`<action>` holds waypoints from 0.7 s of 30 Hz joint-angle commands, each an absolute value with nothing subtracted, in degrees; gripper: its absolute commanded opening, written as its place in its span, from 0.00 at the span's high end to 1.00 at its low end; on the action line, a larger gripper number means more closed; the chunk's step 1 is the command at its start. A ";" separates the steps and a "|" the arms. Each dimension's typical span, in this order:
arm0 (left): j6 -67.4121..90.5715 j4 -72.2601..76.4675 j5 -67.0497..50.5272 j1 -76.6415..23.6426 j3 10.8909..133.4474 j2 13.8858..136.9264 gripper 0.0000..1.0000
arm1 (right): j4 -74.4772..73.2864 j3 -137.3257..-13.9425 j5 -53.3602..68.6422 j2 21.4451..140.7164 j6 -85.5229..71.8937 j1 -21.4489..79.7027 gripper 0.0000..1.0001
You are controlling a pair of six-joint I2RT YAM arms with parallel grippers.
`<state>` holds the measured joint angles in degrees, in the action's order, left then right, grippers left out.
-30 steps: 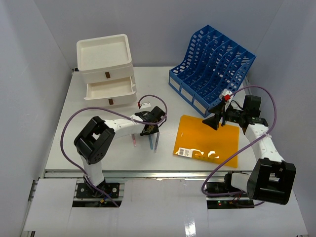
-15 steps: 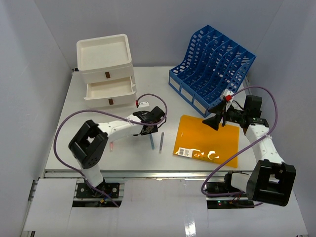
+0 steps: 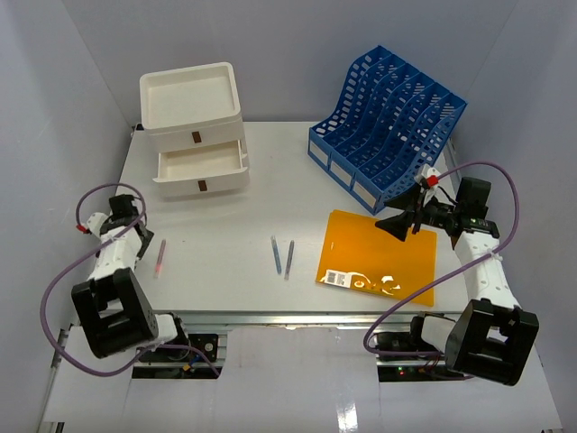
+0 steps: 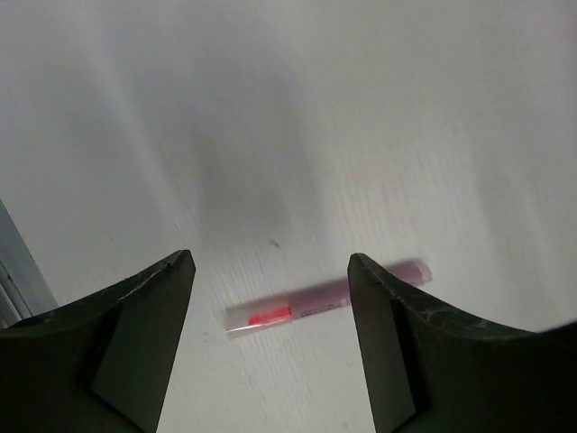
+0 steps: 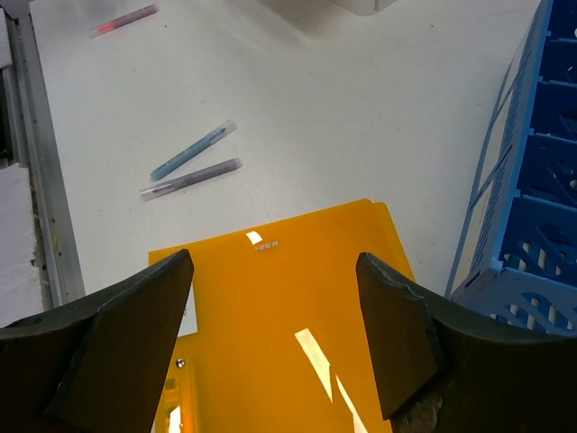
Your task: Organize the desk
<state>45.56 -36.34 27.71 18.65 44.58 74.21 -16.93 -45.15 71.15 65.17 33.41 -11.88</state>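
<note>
Top view with both wrist views. The table [image 3: 270, 180] is a broad, flat, white rectangular top filling the middle of the top view, edged at 6 o'clock by a metal rail [image 3: 270, 316]. It appears smooth and faintly glossy. As judged, it is heavy, rigid and fixed, offers no hold, and is worked on rather than lifted; its slick face may let small items slide or roll under a glancing touch. At 11 o'clock stands a white drawer box [image 3: 194, 126] with its middle drawer pulled out; at 1 o'clock, a blue file rack [image 3: 388, 126]. An orange folder [image 3: 379, 257] lies flat at 4 o'clock: probably light, thin and flexible, best taken at a free edge. A blue pen [image 3: 275, 254] and a purple pen [image 3: 289, 259] lie just beside each other near 6 o'clock, and a pink pen [image 4: 325, 296] lies at 8 o'clock; all look light, stiff and round, so mid-barrel is the likely hold. The left claw [image 4: 269, 263] hangs just left of the pink pen, jaws spread and holding nothing. The right claw [image 5: 273, 257] hangs over the folder's far edge, jaws likewise spread and empty.
</note>
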 commanded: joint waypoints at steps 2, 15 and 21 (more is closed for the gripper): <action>37.01 -26.20 13.63 32.16 48.31 84.35 0.21 | -21.18 -45.29 79.62 64.51 36.36 -16.04 0.20; 33.54 -25.13 6.62 34.37 48.86 94.62 0.23 | -40.00 -49.98 84.93 68.79 52.83 -20.30 0.21; 33.80 -25.73 6.21 34.45 49.18 94.50 0.23 | -43.78 -50.63 85.65 69.66 57.12 -20.30 0.21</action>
